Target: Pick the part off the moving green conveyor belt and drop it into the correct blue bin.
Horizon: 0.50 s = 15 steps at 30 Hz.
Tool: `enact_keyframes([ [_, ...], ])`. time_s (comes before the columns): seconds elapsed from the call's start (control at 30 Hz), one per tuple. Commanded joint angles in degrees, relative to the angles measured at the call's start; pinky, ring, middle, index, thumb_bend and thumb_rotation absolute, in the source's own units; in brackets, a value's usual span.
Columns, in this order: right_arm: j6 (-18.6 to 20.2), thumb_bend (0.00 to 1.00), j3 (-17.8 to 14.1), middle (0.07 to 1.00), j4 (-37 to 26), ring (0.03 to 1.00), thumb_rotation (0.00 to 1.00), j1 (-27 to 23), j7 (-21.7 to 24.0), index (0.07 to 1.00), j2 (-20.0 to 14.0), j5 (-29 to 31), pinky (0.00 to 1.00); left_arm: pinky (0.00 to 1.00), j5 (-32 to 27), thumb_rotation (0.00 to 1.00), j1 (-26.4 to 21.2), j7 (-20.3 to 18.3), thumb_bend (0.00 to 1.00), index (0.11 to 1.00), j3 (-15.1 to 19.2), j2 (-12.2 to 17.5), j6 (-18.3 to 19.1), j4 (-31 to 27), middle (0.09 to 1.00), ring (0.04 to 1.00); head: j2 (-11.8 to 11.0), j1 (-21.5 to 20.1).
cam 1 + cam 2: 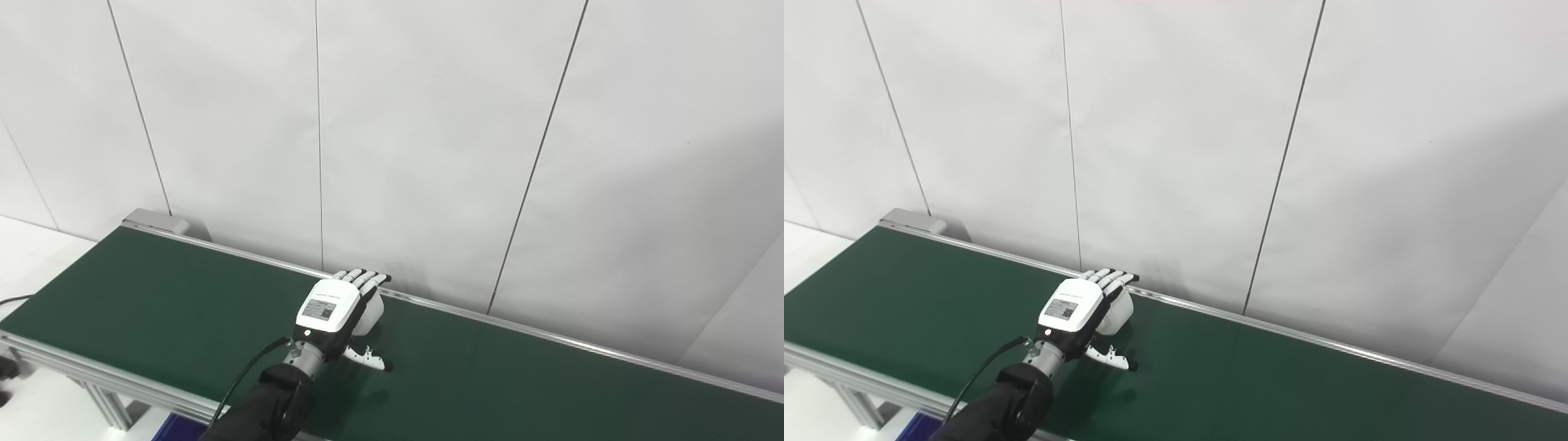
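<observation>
A pale panelled wall (429, 122) fills the upper part of the view. Below it, a long dark green conveyor belt (153, 294) runs diagonally from the far left down to the near right, with a silver rail along its far edge.

My left arm enters from the bottom edge and reaches across the belt. My left hand (335, 312) lies palm down near the belt's far edge, about midway along the visible stretch, fingers stretched toward the wall and thumb (370, 358) sticking out to the right. My right hand is not in view.

A white, rounded part (371, 313) peeks out from under my fingers, resting on the belt just beside the far rail. My hand is draped over it, not yet wrapped round it; I judge nothing is gripped.

Most of the part is hidden, so I cannot tell its long axis or which way it points.

The risk, as I judge it: the belt carries the part sideways from under my palm before my fingers curl, or my fingers push it against the far rail.

A sliver of blue bin (177, 429) shows below the belt's near edge.
</observation>
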Motion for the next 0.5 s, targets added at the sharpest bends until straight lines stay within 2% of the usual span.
enact_keyframes([
  [0.0, -2.8, 0.77, 0.3, 0.971, -1.9, 0.941, 1.00, -0.5, -0.5, 1.000, 0.0, -0.1, 0.95, 0.88, -0.3, 0.41, -3.2, 2.6, 0.84, 0.875, -0.4, 0.1, -1.5, -1.5, 0.890, 0.904, 0.0, 0.1],
  [0.33, -2.8, 0.79, 0.6, 0.974, -1.8, 0.943, 1.00, -0.6, 0.2, 1.000, 0.4, 0.7, 0.96, 0.88, -0.3, 0.39, -6.3, 1.1, 0.86, 0.857, -2.3, 1.1, -2.6, -1.9, 0.880, 0.894, -0.1, -0.4],
  [0.47, -2.8, 0.79, 0.8, 0.972, -1.9, 0.942, 1.00, -0.5, 0.0, 1.000, 0.4, 0.1, 0.96, 0.86, 0.2, 0.38, -8.5, 0.1, 0.87, 0.855, -3.7, 1.3, -2.6, 0.1, 0.878, 0.889, 0.0, -0.7],
])
